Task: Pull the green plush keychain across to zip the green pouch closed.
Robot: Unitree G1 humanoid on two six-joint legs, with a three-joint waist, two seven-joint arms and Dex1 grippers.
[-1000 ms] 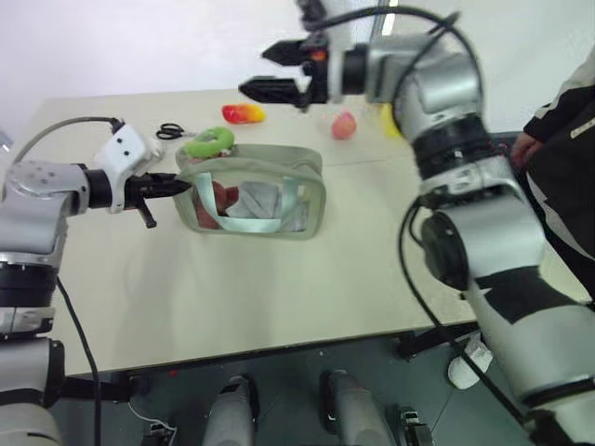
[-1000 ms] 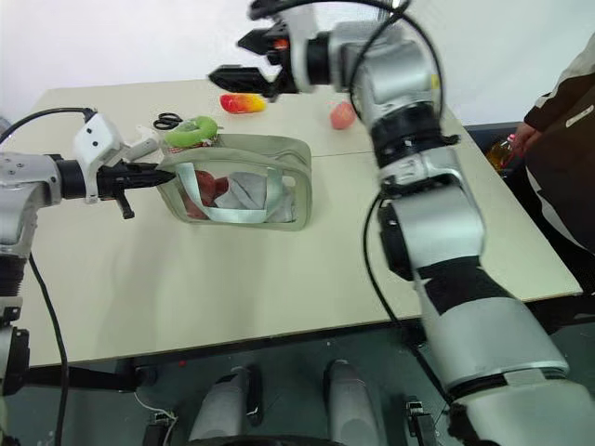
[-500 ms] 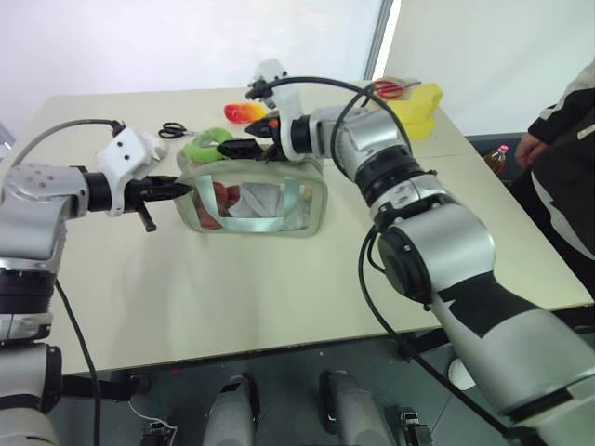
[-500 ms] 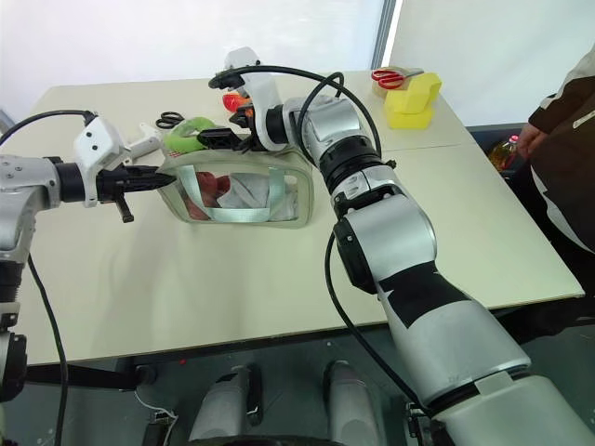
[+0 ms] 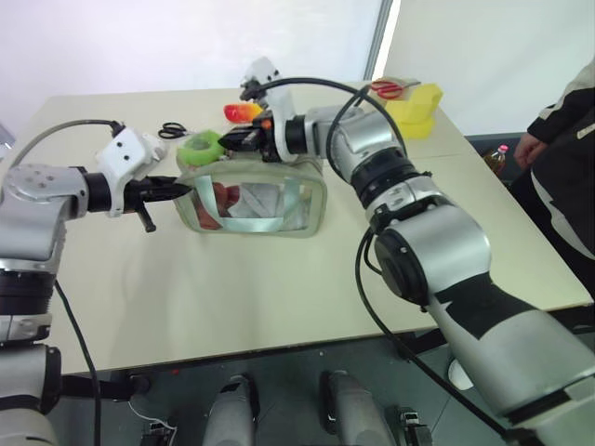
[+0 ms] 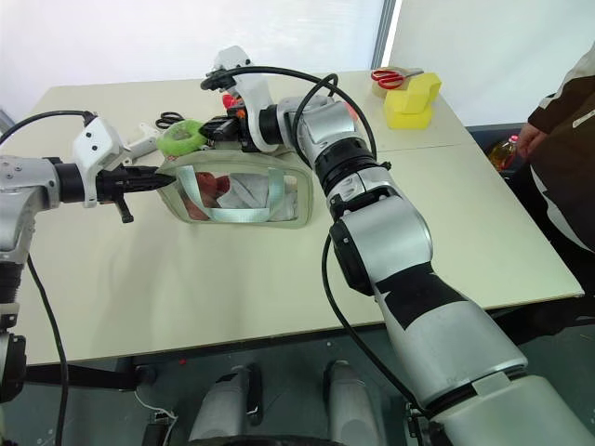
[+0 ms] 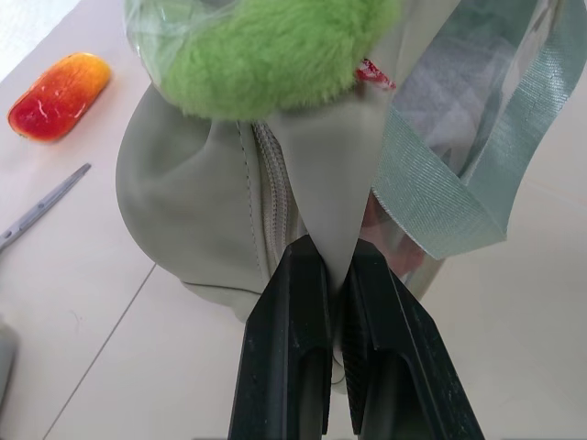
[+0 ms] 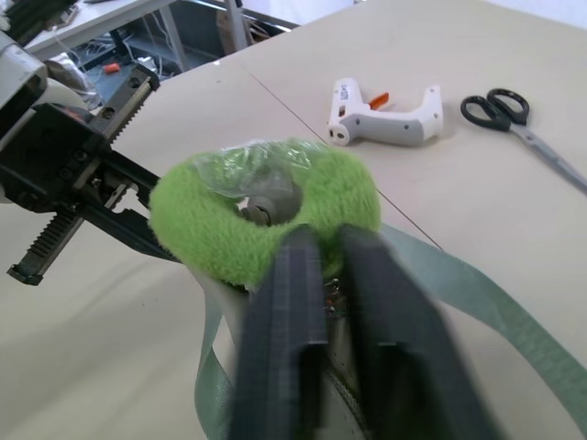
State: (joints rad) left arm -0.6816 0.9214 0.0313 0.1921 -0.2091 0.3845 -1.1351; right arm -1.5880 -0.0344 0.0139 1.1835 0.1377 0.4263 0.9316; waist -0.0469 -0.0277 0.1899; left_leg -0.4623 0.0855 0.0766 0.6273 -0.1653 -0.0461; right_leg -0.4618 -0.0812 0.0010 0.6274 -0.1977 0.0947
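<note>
The big beige table (image 5: 232, 307) takes up most of what's seen from the head views, and pretty much everything is laid out on it. A person (image 5: 567, 139) in a dark jacket can be seen standing off past the right edge.

Next biggest, the green pouch (image 5: 256, 197) is stood on its side near the middle-left of the table, clear window facing the camera, with pale straps and something red seen through the plastic. Its left end is pinched by the left gripper (image 7: 332, 275): the jaws are squeezed shut on a fold of the pouch fabric right beside the zipper track, as shown in the left wrist view.

A yellow object (image 5: 414, 110) is parked at the far right corner with red scissors (image 5: 390, 88) lying on a tape roll beside it.

The green plush keychain (image 6: 182, 137) is sat at the pouch's top left corner, right above that pinched end. The right gripper (image 8: 323, 266) is brought in from the right, and its jaws are closed narrow at the base of the plush.

Smaller stuff behind: a white glue gun (image 8: 385, 112), black scissors (image 5: 170, 130), and a red-and-yellow toy fruit (image 7: 57, 94).
</note>
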